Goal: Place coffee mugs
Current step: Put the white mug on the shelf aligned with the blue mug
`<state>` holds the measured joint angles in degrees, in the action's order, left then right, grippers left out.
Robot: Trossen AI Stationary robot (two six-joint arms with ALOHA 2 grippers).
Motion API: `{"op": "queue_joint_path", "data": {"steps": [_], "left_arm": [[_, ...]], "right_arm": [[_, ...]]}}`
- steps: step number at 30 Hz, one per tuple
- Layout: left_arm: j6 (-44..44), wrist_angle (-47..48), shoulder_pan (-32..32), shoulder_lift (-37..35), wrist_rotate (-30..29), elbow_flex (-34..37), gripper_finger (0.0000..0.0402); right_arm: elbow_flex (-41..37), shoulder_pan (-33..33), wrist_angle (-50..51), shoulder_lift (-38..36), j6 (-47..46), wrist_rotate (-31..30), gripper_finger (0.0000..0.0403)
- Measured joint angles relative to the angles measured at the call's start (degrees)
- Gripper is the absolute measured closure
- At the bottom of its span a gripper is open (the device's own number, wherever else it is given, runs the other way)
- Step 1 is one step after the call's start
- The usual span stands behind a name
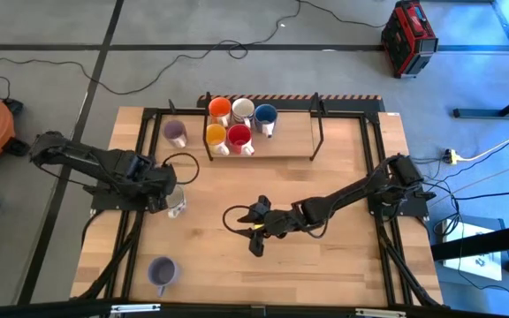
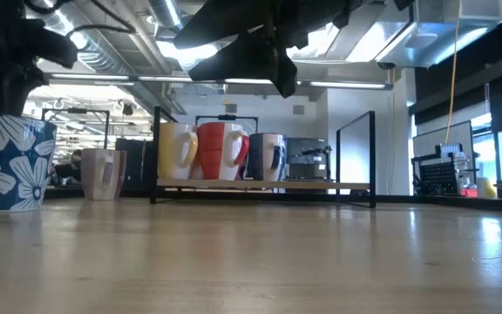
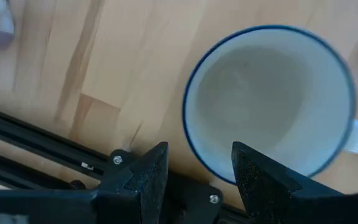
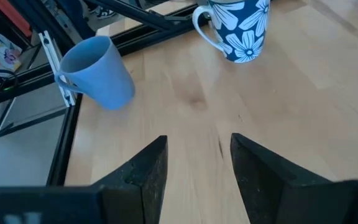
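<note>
Rack [image 1: 281, 152], far edge of tabletop [image 1: 343, 265]: 5 mugs placed – orange [image 1: 219, 109], white [image 1: 243, 109], blue [image 1: 265, 115], yellow-orange [image 1: 216, 135], red [image 1: 239, 137].

Still loose, 3:
- pale purple mug [image 1: 176, 132], just left of rack;
- floral blue-white mug [image 1: 176, 201], left side, under left pincer [image 1: 168, 196] – fingers released, straddling rim, no grip yet;
- pale blue-purple mug [image 1: 161, 272], near-left corner.

Right pincer [image 1: 256, 216]: mid-tabletop, released, empty.

Est. over half done.
</note>
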<state>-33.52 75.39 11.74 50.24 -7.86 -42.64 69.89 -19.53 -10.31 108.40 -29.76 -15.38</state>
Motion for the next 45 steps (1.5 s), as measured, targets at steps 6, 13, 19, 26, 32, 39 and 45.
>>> {"op": "queue_joint_path", "data": {"steps": [6, 13, 19, 26, 32, 39, 45], "left_arm": [[2.6, -3.1, -3.5, 0.0, -0.3, 0.6, 0.023], [4.8, -8.7, -6.0, 0.0, 2.9, 5.7, 0.023], [5.6, -10.1, -6.6, 0.3, 5.8, 6.3, 0.0244], [6.0, -12.0, -6.5, 2.6, 7.5, 6.2, 0.0323], [8.6, -14.7, -6.5, 5.0, 8.9, 6.0, 0.0382], [7.2, -15.2, -6.0, 5.7, 8.9, 3.7, 0.0382], [5.2, -15.4, -6.0, 7.9, 8.7, -2.8, 0.0382]], "right_arm": [[0.0, 0.0, 0.3, 0.0, 0.0, 1.0, 0.024], [0.0, 0.0, 0.3, 0.0, 0.0, 1.1, 0.024], [0.0, 0.0, 0.4, 0.0, 0.2, 1.1, 0.024], [0.0, 0.0, 1.9, 0.0, 0.2, 1.0, 0.024], [0.0, 0.0, 4.2, 0.0, 0.0, 1.1, 0.024], [0.0, -1.7, 9.2, -0.3, -1.7, 0.5, 0.024], [-0.1, -7.3, 14.3, -1.0, -4.5, -4.3, 0.024]]}}
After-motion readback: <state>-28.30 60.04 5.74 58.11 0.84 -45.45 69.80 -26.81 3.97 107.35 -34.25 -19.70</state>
